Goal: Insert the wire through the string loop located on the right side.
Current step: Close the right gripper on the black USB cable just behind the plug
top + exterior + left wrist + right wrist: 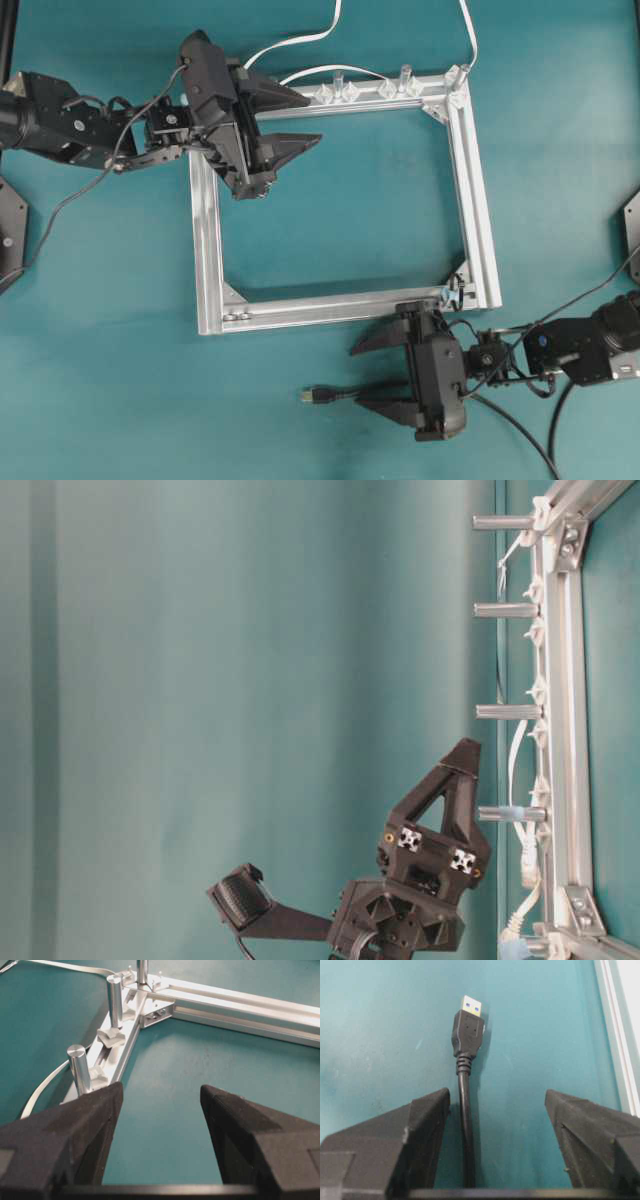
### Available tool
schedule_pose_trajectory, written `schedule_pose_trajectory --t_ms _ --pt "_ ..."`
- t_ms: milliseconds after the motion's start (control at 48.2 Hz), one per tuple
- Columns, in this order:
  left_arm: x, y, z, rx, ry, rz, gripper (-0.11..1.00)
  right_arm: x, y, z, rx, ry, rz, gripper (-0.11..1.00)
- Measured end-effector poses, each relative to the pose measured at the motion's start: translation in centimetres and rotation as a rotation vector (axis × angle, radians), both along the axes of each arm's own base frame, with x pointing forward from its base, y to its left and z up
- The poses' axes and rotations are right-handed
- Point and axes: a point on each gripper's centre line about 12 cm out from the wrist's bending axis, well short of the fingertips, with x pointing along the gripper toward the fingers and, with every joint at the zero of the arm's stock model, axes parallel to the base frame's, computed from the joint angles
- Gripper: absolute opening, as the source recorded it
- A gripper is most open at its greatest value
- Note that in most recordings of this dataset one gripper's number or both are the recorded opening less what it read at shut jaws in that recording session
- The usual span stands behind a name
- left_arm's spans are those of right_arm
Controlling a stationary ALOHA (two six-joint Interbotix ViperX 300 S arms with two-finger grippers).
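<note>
pickup step: right gripper (495, 1140) jaws wide, empty, the wire (465, 1125) between them; next, close. left gripper (160, 1135) agape, empty.

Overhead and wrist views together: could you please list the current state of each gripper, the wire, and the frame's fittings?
Left gripper: open, holding nothing, over the frame's upper left corner.
Right gripper: open, straddling the wire, not clamped on it.
Wire: lying flat on the table between the right gripper's fingers, plug ahead of them, free.
Aluminium frame: flat on the table.
Metal posts: upright along the frame's rail.
String loop: too small to tell.
</note>
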Motion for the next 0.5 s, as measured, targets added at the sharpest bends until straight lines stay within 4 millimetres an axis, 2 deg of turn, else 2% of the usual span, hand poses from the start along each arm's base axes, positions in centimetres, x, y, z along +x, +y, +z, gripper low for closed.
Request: schedule_pose_trajectory --t_ms 104,249,311,497 --pt "0.00 0.00 0.06 0.000 -0.001 0.000 0.65 -0.09 0.00 -0.22 -0.023 0.013 0.012 0.63" --pt "-0.04 -0.01 0.01 0.000 0.000 0.000 0.65 -0.36 0.22 -0.53 -0.075 0.047 0.051 0.21" --pt "0.00 0.01 0.00 -0.001 0.000 0.001 0.65 -0.54 0.34 -0.49 -0.098 0.069 0.073 0.10" --pt "0.00 0.00 0.00 0.000 0.000 0.000 0.65 -0.55 0.35 -0.10 -0.127 0.116 0.105 0.07"
